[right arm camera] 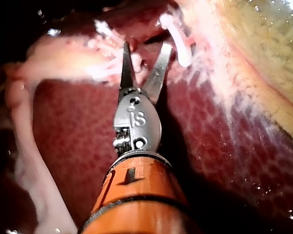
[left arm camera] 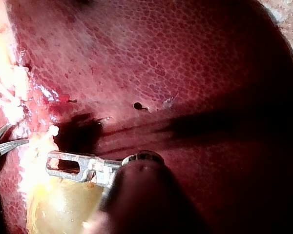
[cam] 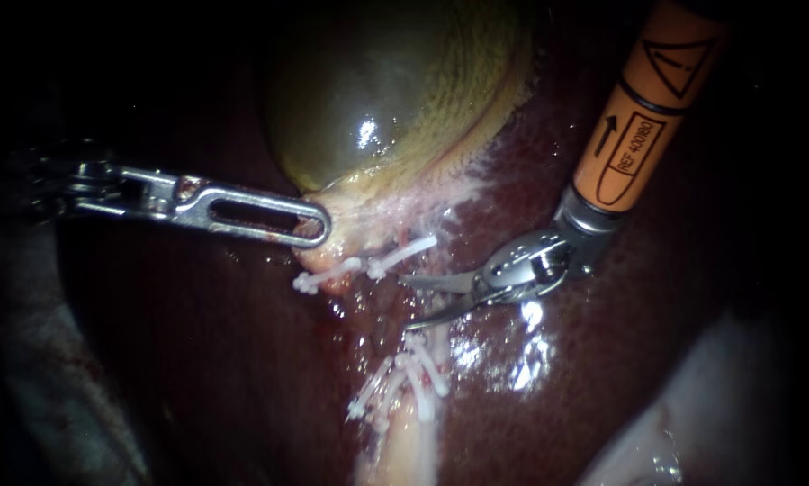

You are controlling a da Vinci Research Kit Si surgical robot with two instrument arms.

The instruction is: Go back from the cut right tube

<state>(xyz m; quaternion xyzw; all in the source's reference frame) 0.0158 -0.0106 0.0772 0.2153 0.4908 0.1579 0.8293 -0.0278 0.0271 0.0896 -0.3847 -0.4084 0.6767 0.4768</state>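
The green-brown gallbladder [cam: 386, 99] lies on the dark red liver [cam: 242, 360]. My left instrument [cam: 310, 225] comes in from the left, and its slotted jaws are shut on the gallbladder's pale neck. White clips [cam: 402, 255] sit just under that neck, and several more clips [cam: 422, 373] sit lower on the pale tube stump [cam: 408, 441]. My right instrument [cam: 417, 301], on an orange shaft, has thin blades that stand open in the gap between the two clip groups, holding nothing. In the right wrist view the blades [right arm camera: 144, 58] spread just short of a clip [right arm camera: 178, 44].
Pale fatty tissue [cam: 656, 432] lies at the lower right and a grey cloth [cam: 44, 378] at the lower left. In the left wrist view, liver [left arm camera: 185, 63] stretches ahead of my left instrument [left arm camera: 63, 165], with the right blades [left arm camera: 5, 144] beside it.
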